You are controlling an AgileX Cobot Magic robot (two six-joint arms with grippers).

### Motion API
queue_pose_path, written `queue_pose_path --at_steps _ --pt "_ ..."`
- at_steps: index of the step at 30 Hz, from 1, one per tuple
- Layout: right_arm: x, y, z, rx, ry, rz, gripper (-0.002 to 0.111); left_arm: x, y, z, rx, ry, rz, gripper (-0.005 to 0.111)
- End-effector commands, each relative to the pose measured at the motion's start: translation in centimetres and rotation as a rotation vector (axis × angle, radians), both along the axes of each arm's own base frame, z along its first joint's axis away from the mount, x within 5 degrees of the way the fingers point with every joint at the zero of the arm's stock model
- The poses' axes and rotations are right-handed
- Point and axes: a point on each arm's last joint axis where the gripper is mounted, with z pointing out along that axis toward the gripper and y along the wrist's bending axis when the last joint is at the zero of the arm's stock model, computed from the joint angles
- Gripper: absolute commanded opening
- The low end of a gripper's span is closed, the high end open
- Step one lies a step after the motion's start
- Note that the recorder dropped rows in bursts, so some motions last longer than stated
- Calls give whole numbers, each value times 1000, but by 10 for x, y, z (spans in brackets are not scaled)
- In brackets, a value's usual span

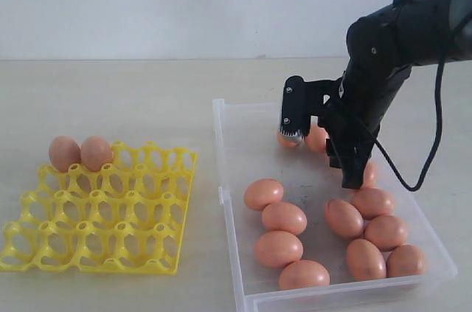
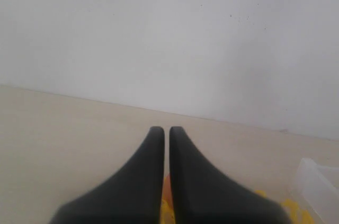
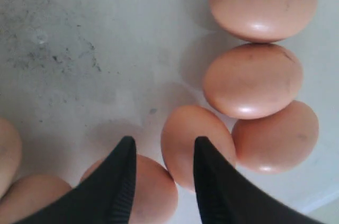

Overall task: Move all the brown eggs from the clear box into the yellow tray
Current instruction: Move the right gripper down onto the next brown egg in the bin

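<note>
Several brown eggs (image 1: 284,217) lie in the clear box (image 1: 226,201) on the right. Two more eggs (image 1: 64,153) (image 1: 96,153) sit in the far left cups of the yellow tray (image 1: 103,238). My right gripper (image 1: 352,172) hangs over the far part of the box, pointing down. In the right wrist view the right gripper (image 3: 163,147) is open with nothing between its fingers, just above two touching eggs (image 3: 183,139) (image 3: 153,192). My left gripper (image 2: 166,131) is shut and empty, above a sliver of egg (image 2: 166,192) and the yellow tray (image 2: 294,211); it is out of the exterior view.
The box floor (image 3: 79,75) carries dark scuff marks. Three more eggs (image 3: 253,80) cluster beside the right gripper. A corner of the clear box (image 2: 318,181) shows in the left wrist view. The beige table (image 1: 133,98) runs back to a white wall.
</note>
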Motion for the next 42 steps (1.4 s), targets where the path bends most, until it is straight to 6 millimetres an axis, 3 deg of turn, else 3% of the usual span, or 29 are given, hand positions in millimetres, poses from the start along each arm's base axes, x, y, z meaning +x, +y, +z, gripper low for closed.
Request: queue_pose_path --at_steps 1,12,23,30,42 --pt "5 1 -7 -16 -22 35 32 0 0 2 -2 -5 -5 4" --pt "9 2 -5 -12 -72 59 32 0 0 2 -2 -5 -5 4" --pt "8 -2 -10 -36 -40 -24 33 0 0 2 -2 -5 -5 4" --pt "11 0 -27 -25 -21 -62 55 0 0 2 -2 -5 -5 4" --pt "18 -7 -44 -93 -57 -190 55 0 0 2 -2 -5 -5 4"
